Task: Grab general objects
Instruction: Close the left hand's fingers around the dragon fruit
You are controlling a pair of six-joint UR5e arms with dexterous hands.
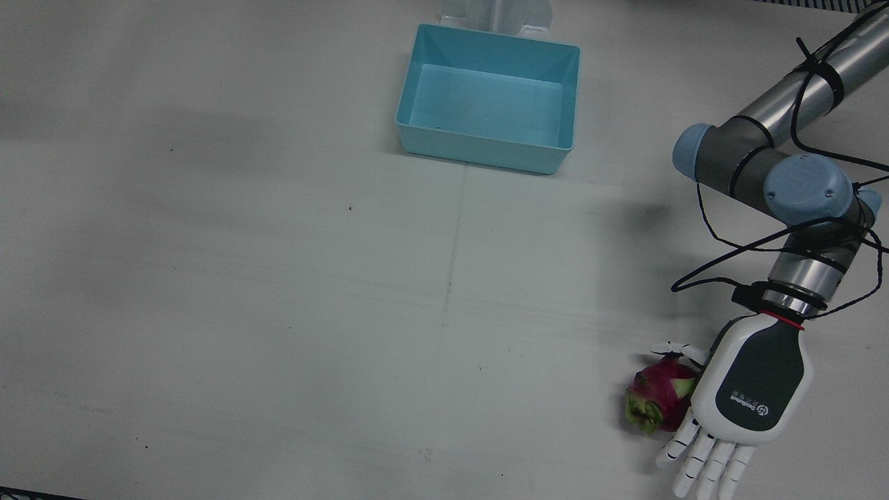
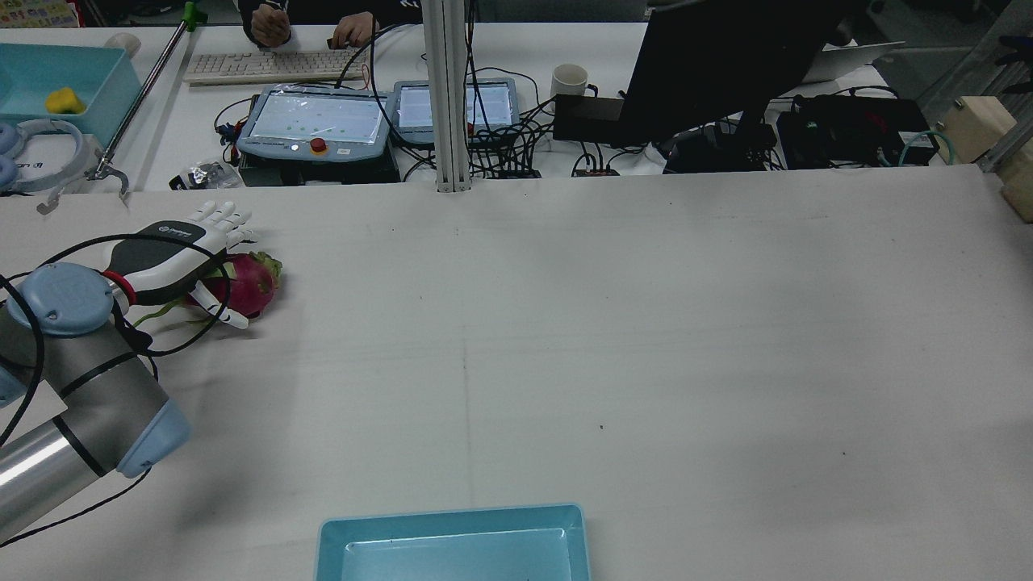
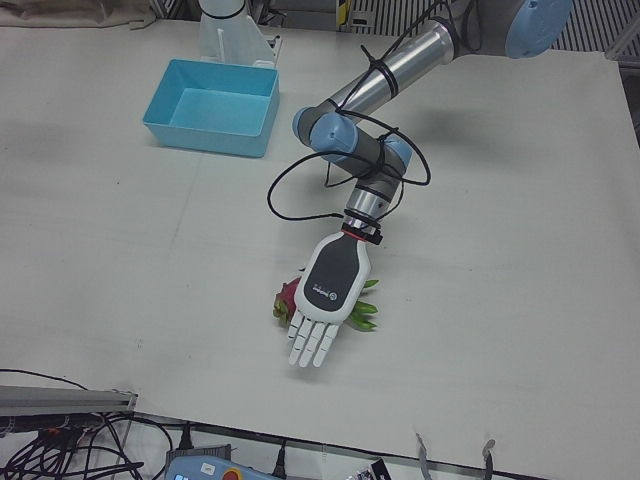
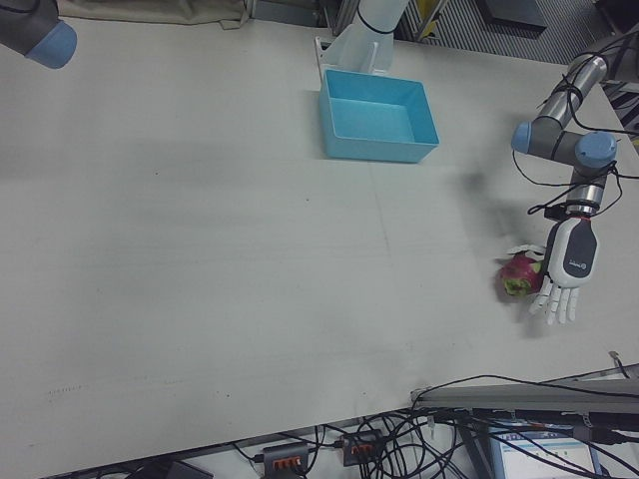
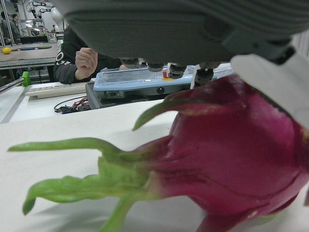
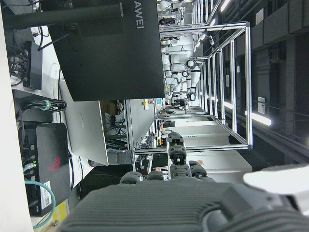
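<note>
The dragon fruit (image 1: 656, 396) lay on its side on the table (image 1: 278, 312), at the operators' edge on my left arm's half, its green leafy scales trailing toward the arm in the rear view and its red body pointing toward the middle of the table. I had the left hand (image 1: 753, 389) beside it, palm turned sideways toward it, covering only a small edge of the fruit in the front view. The fingers (image 1: 708, 462) were stretched out almost straight past the fruit's far side and held apart, and the thumb (image 2: 222, 309) reached down along the fruit's near side; none of them had curled around it, so I judged the hand to be spread and holding nothing. The left hand view showed the palm just beside the red skin, though I could not tell whether it touched. So the reach looked finished, while closing on the fruit and lifting it remained. The blue bin (image 1: 489, 97) stood empty, well apart near the pedestals. My right hand's camera looked out over the lab; its fingers stood open.
</note>
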